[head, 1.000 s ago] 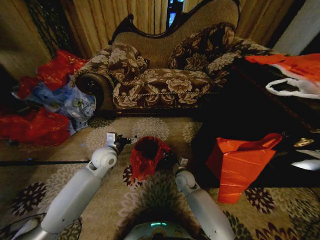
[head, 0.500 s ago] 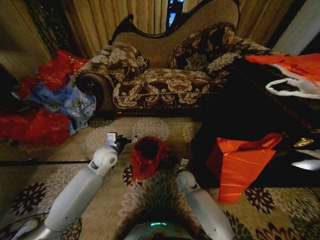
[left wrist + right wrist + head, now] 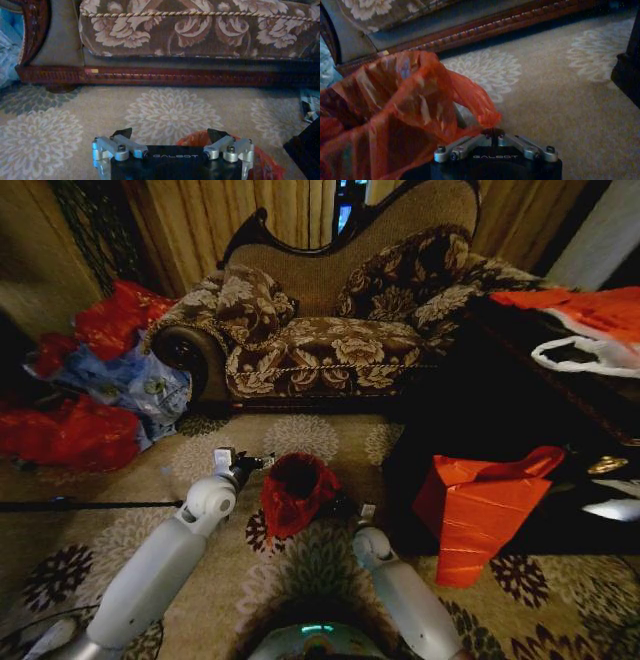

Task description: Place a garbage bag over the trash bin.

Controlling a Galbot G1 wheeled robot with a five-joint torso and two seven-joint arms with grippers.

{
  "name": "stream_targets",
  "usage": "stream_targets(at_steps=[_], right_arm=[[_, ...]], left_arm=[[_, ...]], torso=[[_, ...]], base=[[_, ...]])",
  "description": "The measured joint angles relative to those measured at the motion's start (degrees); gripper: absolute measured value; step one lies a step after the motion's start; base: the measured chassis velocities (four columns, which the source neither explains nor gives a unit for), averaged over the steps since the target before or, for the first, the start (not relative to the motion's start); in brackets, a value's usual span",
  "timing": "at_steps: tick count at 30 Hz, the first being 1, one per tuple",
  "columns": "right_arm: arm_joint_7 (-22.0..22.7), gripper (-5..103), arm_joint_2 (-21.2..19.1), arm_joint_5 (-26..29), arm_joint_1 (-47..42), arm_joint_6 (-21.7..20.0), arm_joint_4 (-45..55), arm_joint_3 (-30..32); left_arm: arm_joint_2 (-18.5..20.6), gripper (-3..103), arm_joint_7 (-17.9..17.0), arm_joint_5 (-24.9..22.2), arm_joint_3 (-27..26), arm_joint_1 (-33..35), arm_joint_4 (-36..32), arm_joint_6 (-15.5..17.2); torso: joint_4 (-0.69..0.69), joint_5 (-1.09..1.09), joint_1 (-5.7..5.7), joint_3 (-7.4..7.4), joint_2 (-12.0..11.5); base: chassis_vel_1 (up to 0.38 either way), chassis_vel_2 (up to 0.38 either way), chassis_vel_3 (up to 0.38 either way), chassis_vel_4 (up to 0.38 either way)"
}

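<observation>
Meanwhile, right gripper (image 3: 492,132) clenched on the garbage bag (image 3: 395,120), left gripper (image 3: 170,135) spread wide beside it

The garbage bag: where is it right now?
In the head view the garbage bag sits on the patterned carpet in front of the sofa, between the open left gripper and the right gripper, whose jaws pinch its edge.
</observation>
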Motion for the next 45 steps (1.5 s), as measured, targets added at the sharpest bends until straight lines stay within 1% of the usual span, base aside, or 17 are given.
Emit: stream_targets(at_steps=[7, 16, 29, 32, 34, 35, 36, 39, 41, 42, 43, 44, 45], right_arm=[[-2.12, 0, 2.61, -2.88, 1.73, 1.84, -6.46, 0.12], [-4.2, 0, 5.35, -4.84, 2.07, 2.67, -11.33, 0.64], [-4.45, 0, 5.54, -5.66, 1.66, 2.69, -12.68, 0.53], [-3.54, 0, 5.31, -5.75, 1.09, 2.52, -11.33, 0.33], [-1.68, 0, 4.24, -5.67, -0.04, 2.28, -7.91, -0.29], [-0.53, 5, 3.05, -5.79, -1.1, 2.52, -5.59, -0.83], [-0.53, 5, 3.05, -5.79, -1.1, 2.52, -5.59, -0.83], [2.31, 21, 0.61, -5.47, -3.49, 3.07, -0.9, -1.07], [2.78, 21, 0.24, -5.25, -3.96, 3.07, 0.03, -1.06], [3.68, 32, -0.6, -4.61, -5.14, 3.07, 2.77, -0.94], [4.21, 32, -1.06, -4.33, -5.85, 3.07, 4.39, -0.8], [4.62, 37, -1.48, -4.14, -6.73, 3.07, 6.02, -0.59], [4.62, 37, -1.48, -4.14, -6.73, 3.07, 6.02, -0.59]], left_arm=[[-0.02, 100, -0.05, 0.07, -0.62, 1.27, -1.2, -0.05], [0.0, 100, -0.08, 0.22, -1.56, 2.92, -2.61, -0.16], [-0.31, 100, -0.07, 0.88, -1.68, 4.45, -4.1, -0.21], [-0.18, 100, -0.07, 0.88, -1.96, 4.74, -4.33, -0.2], [-0.17, 100, 0.44, 0.75, -2.73, 5.34, -4.35, -0.72], [-0.17, 100, 1.77, 0.71, -3.45, 6.07, -4.36, -1.61], [-0.17, 100, 1.77, 0.71, -3.45, 6.07, -4.36, -1.61], [-0.31, 100, 4.52, 0.75, -5.22, 8.34, -4.21, -3.5], [-0.4, 100, 4.73, 0.86, -5.48, 8.82, -4.12, -3.67], [-0.74, 100, 5.08, 1.21, -6.24, 10.1, -3.74, -4.15], [-1.1, 100, 5.71, 1.37, -6.88, 10.95, -3.27, -4.93], [-1.55, 100, 7.54, 1.42, -7.72, 11.89, -2.28, -6.49], [-1.55, 100, 7.54, 1.42, -7.72, 11.89, -2.28, -6.49]], torso=[[0.0, -0.01, 0.0, 0.0, 0.0], [0.0, 0.0, 0.0, 0.0, 0.0], [0.0, 0.0, 0.0, 0.0, 0.0], [0.0, 0.0, 0.0, 0.0, 0.0], [0.01, 0.01, 0.0, 0.0, 0.0], [0.0, 0.0, 0.0, 0.0, 0.0], [0.0, 0.0, 0.0, 0.0, 0.0], [0.0, 0.0, 0.0, -0.01, 0.0], [-0.01, 0.01, 0.0, 0.0, 0.0], [-0.01, 0.01, 0.0, -0.01, 0.0], [0.01, 0.01, 0.0, -0.01, 0.0], [0.0, 0.01, -0.01, -0.01, 0.0], [0.0, 0.01, -0.01, -0.01, 0.0]], base=[[0.0, 0.0, 0.0, 0.0], [0.0, 0.0, 0.0, 0.0], [0.0, 0.0, 0.0, 0.0], [0.0, 0.0, 0.0, 0.0], [0.0, 0.0, 0.0, 0.0], [0.0, 0.0, 0.0, 0.0], [0.0, 0.0, 0.0, 0.0], [0.0, 0.0, 0.0, 0.0], [0.0, 0.0, 0.0, 0.0], [0.0, 0.0, 0.0, 0.0], [0.0, 0.0, 0.0, 0.0], [0.0, 0.0, 0.0, 0.0], [0.0, 0.0, 0.0, 0.0]])
